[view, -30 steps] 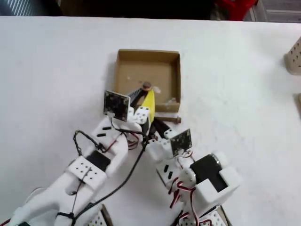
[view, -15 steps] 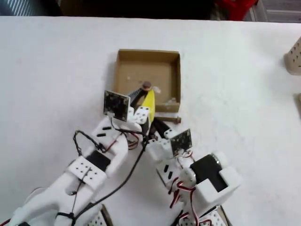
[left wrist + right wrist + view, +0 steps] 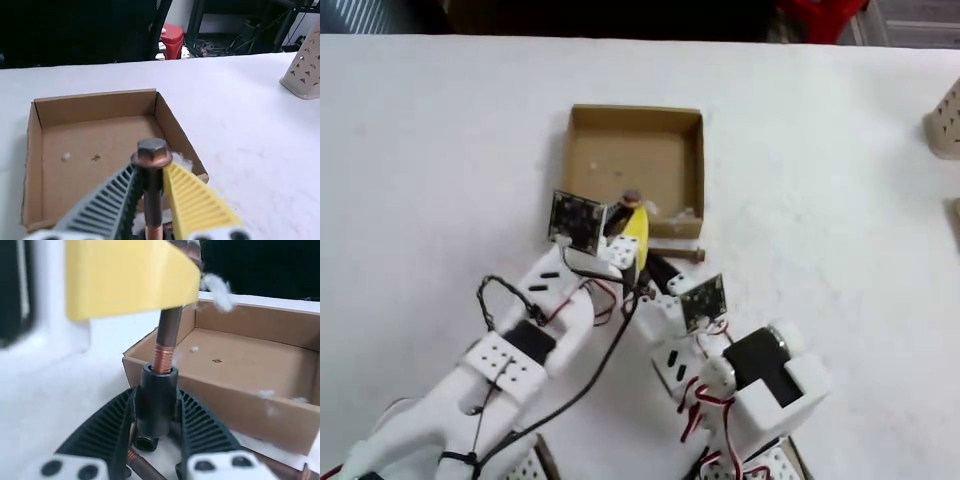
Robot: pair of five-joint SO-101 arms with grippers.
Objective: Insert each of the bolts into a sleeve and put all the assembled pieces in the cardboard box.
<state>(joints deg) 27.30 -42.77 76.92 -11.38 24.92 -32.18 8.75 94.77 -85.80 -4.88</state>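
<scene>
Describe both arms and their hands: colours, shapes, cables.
Both arms are blocky white plastic with black motors. The left arm carries a looping black cable and red wires; the right arm has red wires. The left hand has one grey and one yellow ribbed finger; the right hand has black ribbed fingers.

Bolt [image 3: 151, 150] of copper-toned metal with a soft sheen, threaded lower shank, sleeve [image 3: 156, 390] smooth matt black, cardboard box [image 3: 95, 107] matt brown paperboard, left gripper [image 3: 151, 171] at the box's near wall in ribbed yellow and grey plastic, right gripper [image 3: 156, 405] ribbed dark plastic, table [image 3: 840, 180] around the box white and matt
</scene>
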